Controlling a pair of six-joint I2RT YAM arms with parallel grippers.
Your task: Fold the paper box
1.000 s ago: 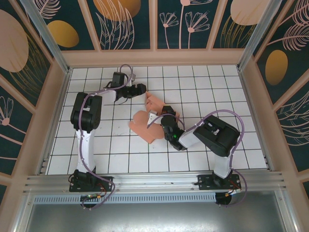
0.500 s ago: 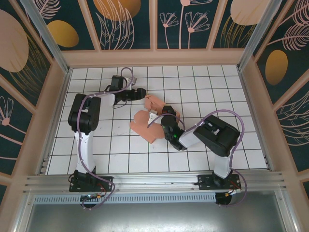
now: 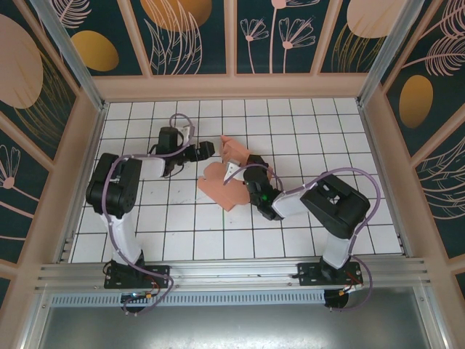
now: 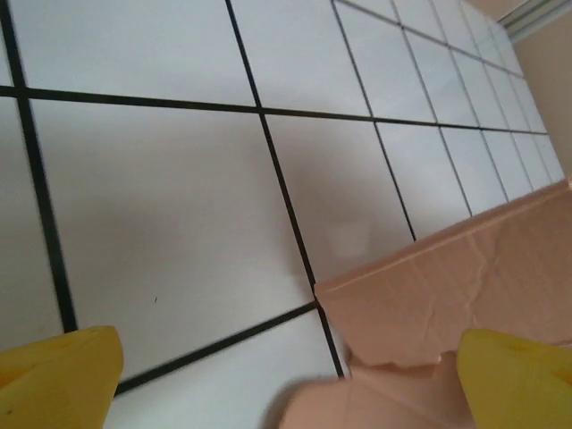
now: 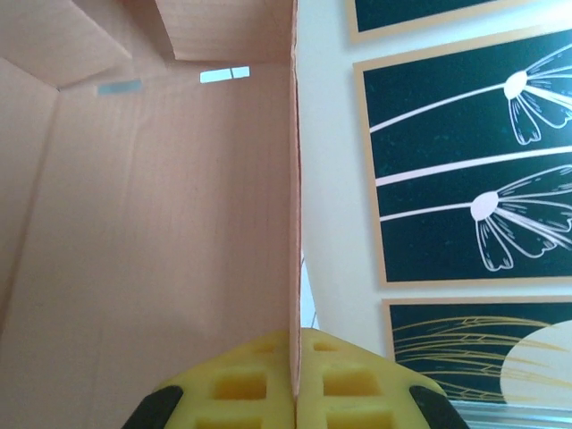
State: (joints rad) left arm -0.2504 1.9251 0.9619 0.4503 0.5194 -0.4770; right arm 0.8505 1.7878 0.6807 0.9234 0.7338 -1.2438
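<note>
Gripping the paper box (image 3: 218, 190) edge, right pincer (image 5: 295, 362) is clamped tight nr centre; left pincer (image 3: 207, 150) gapes wide just left of it, above tiled surface (image 3: 145, 218).

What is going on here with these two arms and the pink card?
Two robot arms are folding a salmon-pink paper box on the tiled table. The right gripper is shut on the edge of one card panel. The left gripper is open, close beside the box, gripping nothing. The box is only partly folded.
</note>
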